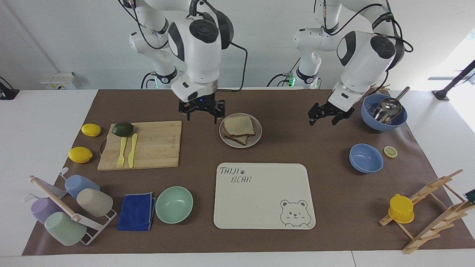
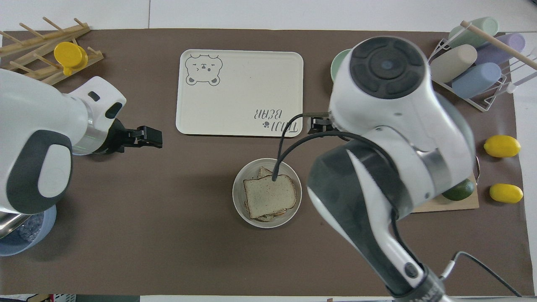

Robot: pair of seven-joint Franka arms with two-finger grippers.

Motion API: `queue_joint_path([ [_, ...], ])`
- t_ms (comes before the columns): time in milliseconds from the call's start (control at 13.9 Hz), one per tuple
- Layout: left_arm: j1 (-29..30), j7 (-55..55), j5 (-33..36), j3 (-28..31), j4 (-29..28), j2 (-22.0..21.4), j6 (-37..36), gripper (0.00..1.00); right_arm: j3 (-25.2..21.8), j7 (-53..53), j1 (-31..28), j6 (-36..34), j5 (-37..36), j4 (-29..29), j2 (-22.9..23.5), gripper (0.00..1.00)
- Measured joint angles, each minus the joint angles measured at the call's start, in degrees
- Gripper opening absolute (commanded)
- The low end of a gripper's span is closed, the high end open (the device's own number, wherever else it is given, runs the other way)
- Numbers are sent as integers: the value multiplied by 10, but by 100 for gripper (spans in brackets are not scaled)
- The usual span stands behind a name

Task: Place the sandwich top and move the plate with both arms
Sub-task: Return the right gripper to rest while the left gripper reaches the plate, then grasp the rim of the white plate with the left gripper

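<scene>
Tan sandwich top (image 1: 239, 125) on plate (image 1: 257, 138) | right gripper (image 1: 202, 115) spread (mostly arm-hidden overhead) | left gripper (image 1: 326, 117) spread

Robot lab, staged as a kitchen. Two white arms (image 1: 200, 40) bolted at the desk (image 1: 44, 111) edge, black cables, green status lights at the bases. Plain white wall, brown mat (image 1: 326, 207) over the desk. Kitchen props laid out neatly: cutting board (image 1: 148, 148) with plastic fork and knife, avocado, lemons (image 1: 91, 129), bowls (image 1: 174, 204), cup rack (image 1: 66, 207), wooden drying rack (image 1: 434, 207), bear tray (image 1: 263, 196), blue cloth (image 1: 136, 211), plate (image 1: 256, 139) with bread. No stove, no sink: test setup, not a real kitchen.
</scene>
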Motion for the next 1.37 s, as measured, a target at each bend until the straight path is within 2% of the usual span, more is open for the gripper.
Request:
queue_joint_path([
  [144, -40, -26, -20, -1, -35, 1, 25, 100, -1, -70, -65, -35, 33, 0, -34, 100],
  [289, -74, -44, -50, -2, -82, 2, 79, 100, -10, -136, -116, -59, 52, 0, -60, 100],
  [577, -147, -62, -114, -2, -185, 10, 221, 94, -60, -219, -126, -76, 52, -27, -82, 100],
  [649, -157, -63, -125, -2, -200, 11, 237, 87, -75, -249, -128, -76, 52, -33, -83, 100],
  [938, -165, -63, -140, -1, -216, 12, 243, 71, -91, -278, -132, -68, 52, -39, -82, 100],
  [1227, -179, -63, -159, -1, -220, 22, 243, 69, -91, -299, -134, -70, 52, -39, -83, 100],
  [1371, -182, -63, -159, -1, -221, 27, 243, 68, -86, -300, -156, -81, 52, -39, -84, 100],
])
